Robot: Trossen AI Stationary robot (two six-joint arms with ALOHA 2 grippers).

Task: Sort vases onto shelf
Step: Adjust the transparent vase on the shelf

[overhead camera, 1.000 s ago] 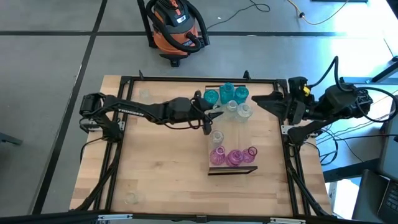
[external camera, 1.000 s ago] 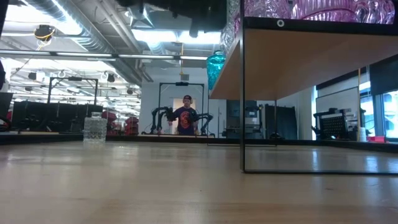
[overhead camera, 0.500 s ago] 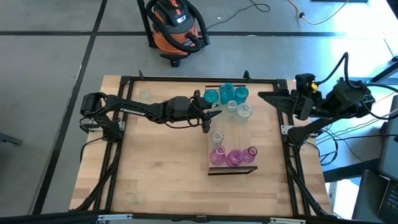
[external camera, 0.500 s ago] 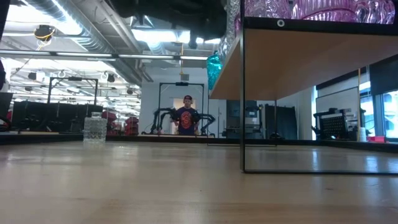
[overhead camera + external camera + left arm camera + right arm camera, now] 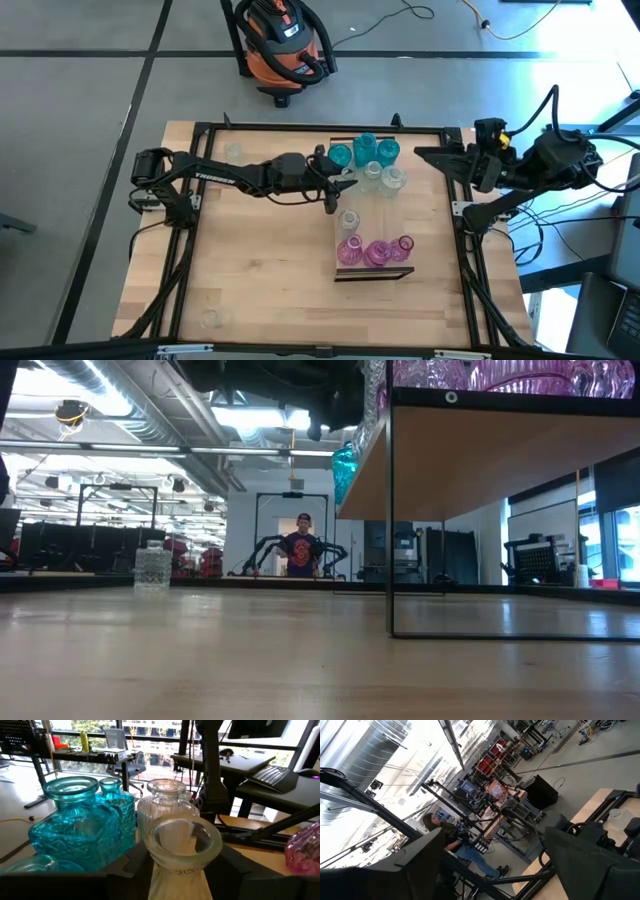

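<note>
We note a light-wood bench (image 5: 250,270) in a black frame. On it stands the shelf (image 5: 375,215), a long board raised on thin dark legs. On the shelf: teal vases (image 5: 362,150) at the far end, clear vases (image 5: 384,178) mid-board, pink vases (image 5: 375,251) near the dark-edged end. Stray clear vases sit directly on the bench at the far-left (image 5: 232,152) and near-left (image 5: 210,319) corners.

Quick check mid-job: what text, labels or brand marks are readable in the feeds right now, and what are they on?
"TROSSEN": white lettering on the left arm, small and only just legible in the high view.
Faint marking on the neck of the clear vase at the left gripper: too blurred to read.
Print on the person's shirt: unreadable.
Nothing else legible.
</note>
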